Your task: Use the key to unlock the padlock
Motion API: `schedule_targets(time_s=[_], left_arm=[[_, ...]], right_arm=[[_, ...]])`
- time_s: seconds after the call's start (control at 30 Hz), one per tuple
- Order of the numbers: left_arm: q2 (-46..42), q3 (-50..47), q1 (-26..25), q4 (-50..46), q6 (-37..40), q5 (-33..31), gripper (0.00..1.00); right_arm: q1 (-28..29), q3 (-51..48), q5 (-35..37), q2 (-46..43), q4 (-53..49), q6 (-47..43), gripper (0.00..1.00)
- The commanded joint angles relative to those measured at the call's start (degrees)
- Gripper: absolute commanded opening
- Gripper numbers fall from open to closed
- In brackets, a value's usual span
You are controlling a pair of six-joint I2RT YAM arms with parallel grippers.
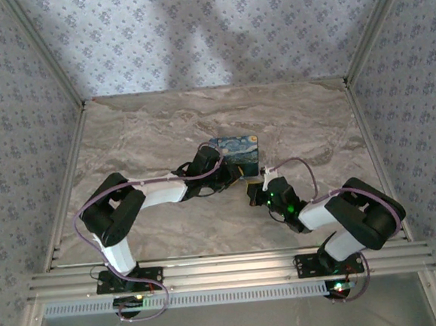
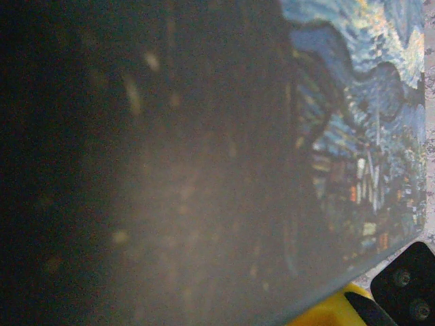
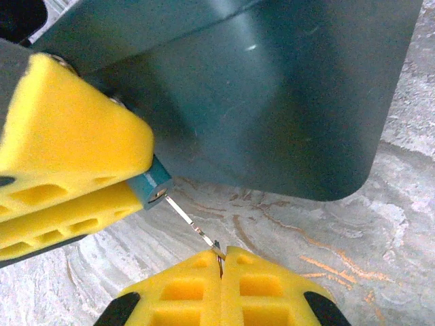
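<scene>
The padlock is held pinched between the left fingers just beside the painted box, and the key, touching the padlock's end, is clamped by the closed right fingers.

Left arm: the base sits at the near left. The elbow is folded out to the left, and the forearm runs right and far toward the centre.

Left claw: the yellow fingers stand slightly apart, clamped on the padlock.

Right arm: the base sits at the near right. The elbow is folded out to the right, and the forearm runs left toward the centre.

Right claw: the yellow fingers are pressed flat together, pinching one end of the key.

The two claws face each other at the centre, close together but not touching.
</scene>
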Motion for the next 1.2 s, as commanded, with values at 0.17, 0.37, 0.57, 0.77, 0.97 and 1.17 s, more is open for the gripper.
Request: schedule_targets(time_s=[0.17,0.37,0.57,0.77,0.97,1.17], left_arm=[[-1.5,-0.1,-0.6,1.2,-0.7,0.9,0.14],[-1.5,-0.2,-0.6,1.2,-0.7,0.9,0.14],[-1.5,-0.3,-0.8,1.2,-0.6,0.9,0.14],[-1.5,-0.2,-0.9,1.1,-0.6,1.0,0.14],[-1.1,-0.1,-0.9,1.1,-0.6,1.0,0.14],[-0.8,0.0,-1.0,1.0,-0.6,1.1,0.14]], right_arm=[[0.9,-0.8,1.4,-0.9,1.2,-0.2,0.00],[0.6,-0.2,1.8,-0.9,1.1,-0.5,0.00],[0.1,-0.1,2.1,-1.0,1.1,-0.1,0.00],[-0.3,0.4,1.3,-1.1,1.5,-0.3,0.00],[-0.4,-0.1,1.0,-1.2,3.0,-0.5,0.00],[-0.4,-0.8,0.4,-1.5,5.1,-0.8,0.00]])
